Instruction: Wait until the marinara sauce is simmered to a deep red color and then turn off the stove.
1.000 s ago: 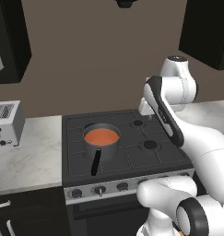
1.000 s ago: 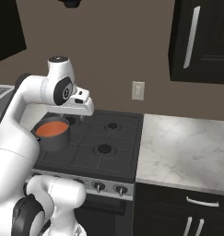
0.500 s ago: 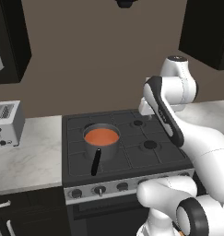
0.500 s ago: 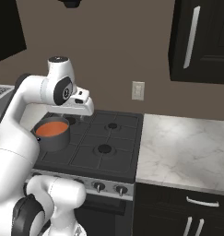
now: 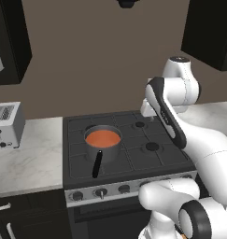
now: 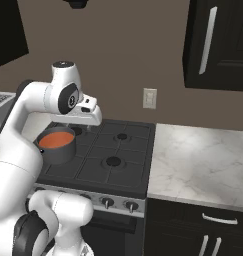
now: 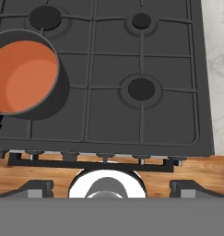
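Observation:
The marinara sauce (image 5: 102,138) is a flat orange-red disc in a small grey saucepan (image 5: 103,148) on the front-left burner of the stove (image 5: 133,161). The pan's black handle (image 5: 97,163) points toward the row of round knobs (image 5: 101,192) on the silver front panel. My gripper (image 7: 111,186) hangs high above the stove, looking straight down, with its dark fingertips (image 7: 37,187) spread wide and nothing between them. In the hand view the sauce (image 7: 23,76) lies at the upper left. From the right, the hand (image 6: 85,115) floats just right of the saucepan (image 6: 57,147).
A silver toaster (image 5: 5,123) stands on the marble counter (image 5: 31,161) left of the stove. Another marble counter (image 6: 203,160) runs to the right, with a wall outlet (image 6: 150,98) behind it. Dark cabinets (image 6: 218,45) hang above, and a hood (image 5: 126,3) sits over the burners.

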Available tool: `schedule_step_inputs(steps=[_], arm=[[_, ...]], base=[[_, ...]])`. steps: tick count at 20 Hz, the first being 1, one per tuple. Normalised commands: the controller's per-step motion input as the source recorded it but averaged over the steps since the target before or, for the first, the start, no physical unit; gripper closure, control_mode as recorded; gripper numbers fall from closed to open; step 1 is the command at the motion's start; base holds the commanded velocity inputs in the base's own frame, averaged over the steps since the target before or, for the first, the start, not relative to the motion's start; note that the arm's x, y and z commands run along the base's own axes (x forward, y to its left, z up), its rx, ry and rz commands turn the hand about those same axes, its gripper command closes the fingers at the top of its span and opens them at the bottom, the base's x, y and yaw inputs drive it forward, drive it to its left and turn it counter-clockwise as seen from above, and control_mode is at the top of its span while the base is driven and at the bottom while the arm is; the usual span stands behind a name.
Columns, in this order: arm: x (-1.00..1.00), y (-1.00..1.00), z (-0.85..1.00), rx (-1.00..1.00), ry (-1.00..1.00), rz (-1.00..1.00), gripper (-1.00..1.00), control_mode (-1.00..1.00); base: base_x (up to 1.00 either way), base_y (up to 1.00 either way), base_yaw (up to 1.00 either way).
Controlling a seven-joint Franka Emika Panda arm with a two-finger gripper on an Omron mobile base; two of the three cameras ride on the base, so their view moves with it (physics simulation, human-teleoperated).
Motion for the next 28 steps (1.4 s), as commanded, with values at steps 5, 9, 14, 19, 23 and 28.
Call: schedule_step_inputs(steps=[5,9,14,19,23,28], arm=[[0.00,0.00,0.00,0.00,0.00,0.00,-1.00,-1.00],[0.00,0.00,0.00,0.00,0.00,0.00,-1.00,-1.00],[0.00,0.00,0.00,0.00,0.00,0.00,-1.00,-1.00],[0.00,0.00,0.00,0.00,0.00,0.00,-1.00,-1.00],[0.00,0.00,0.00,0.00,0.00,0.00,-1.00,-1.00],[0.00,0.00,0.00,0.00,0.00,0.00,-1.00,-1.00]], base=[[0.00,0.00,0.00],[0.00,0.00,0.00],[0.00,0.00,0.00],[0.00,0.00,0.00],[0.00,0.00,0.00],[0.00,0.00,0.00]])
